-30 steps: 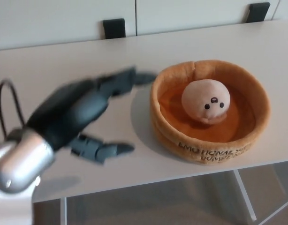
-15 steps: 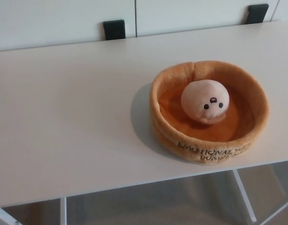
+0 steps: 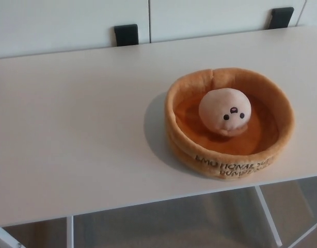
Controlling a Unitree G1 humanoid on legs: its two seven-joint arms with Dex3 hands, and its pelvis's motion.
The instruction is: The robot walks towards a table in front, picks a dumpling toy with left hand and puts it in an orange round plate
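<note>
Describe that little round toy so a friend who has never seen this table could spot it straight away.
On the long white table, toward its right end, sits a round orange plush plate with a raised rim and dark lettering on its front. Inside it rests the pale peach, ball-shaped plush dumpling toy, the only thing with a tiny black-dotted face.

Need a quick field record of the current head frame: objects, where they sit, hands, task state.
dumpling toy: inside the plate, face toward the camera
orange round plate: plush, on the table's right part near the front edge, lettering on its front wall
table: white top
left hand: not in view
right hand: not in view
task state: toy lies in the plate, placement looks done
</note>
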